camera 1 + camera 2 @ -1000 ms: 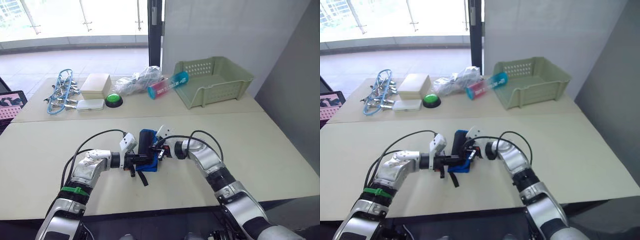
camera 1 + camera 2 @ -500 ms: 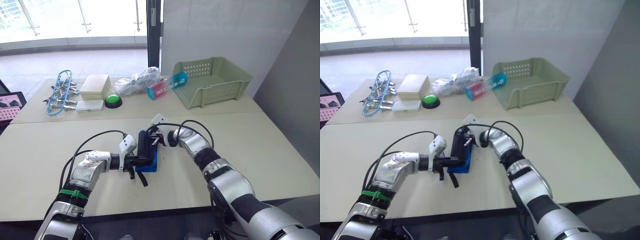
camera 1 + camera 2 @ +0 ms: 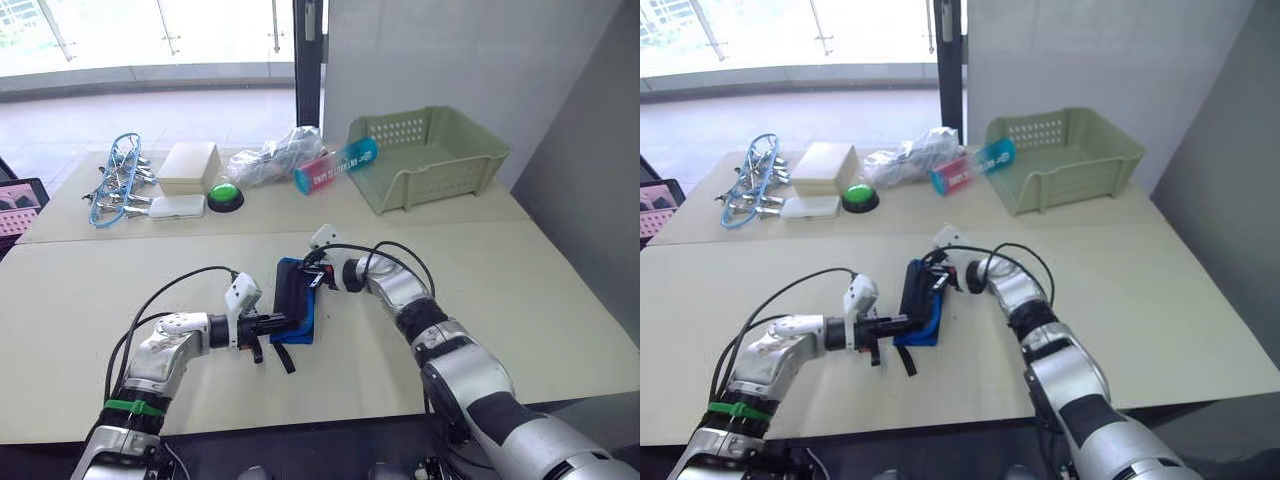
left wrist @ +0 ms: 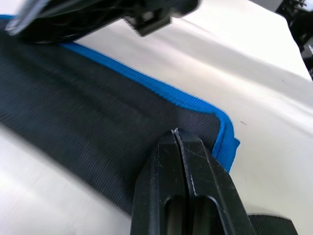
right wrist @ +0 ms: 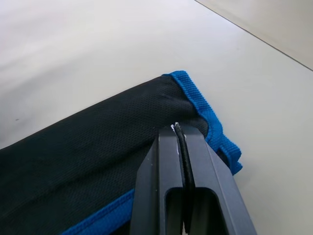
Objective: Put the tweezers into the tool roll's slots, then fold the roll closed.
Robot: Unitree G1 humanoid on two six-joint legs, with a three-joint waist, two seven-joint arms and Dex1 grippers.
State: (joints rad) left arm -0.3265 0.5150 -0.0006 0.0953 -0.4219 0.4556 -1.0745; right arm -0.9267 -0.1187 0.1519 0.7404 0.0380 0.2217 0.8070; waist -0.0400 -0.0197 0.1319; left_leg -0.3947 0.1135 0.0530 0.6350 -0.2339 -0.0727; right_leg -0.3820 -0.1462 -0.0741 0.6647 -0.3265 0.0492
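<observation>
The tool roll point(image 3: 294, 298), black fabric with bright blue edging, lies folded over at the middle of the near table, and its black strap point(image 3: 286, 358) trails toward me. My left gripper point(image 3: 274, 322) is shut on the roll's near left edge; in the left wrist view its fingers point(image 4: 191, 161) pinch black fabric beside a blue corner point(image 4: 226, 142). My right gripper point(image 3: 313, 281) is shut on the far right corner, where the right wrist view has its fingers point(image 5: 161, 161) closed on fabric by the blue edging point(image 5: 205, 115). The tweezers and the slots are hidden.
On the far table stand a green perforated basket point(image 3: 430, 160), a pink and teal bottle point(image 3: 335, 168), a crumpled plastic bag point(image 3: 272, 160), a green button point(image 3: 227, 197), two white boxes point(image 3: 190, 168) and a blue clips bundle point(image 3: 115, 185). A seam point(image 3: 500, 222) joins the two tables.
My right gripper has gone from the roll's near right side to its far right corner. The left arm has drawn back slightly to the left. The roll now lies flatter.
</observation>
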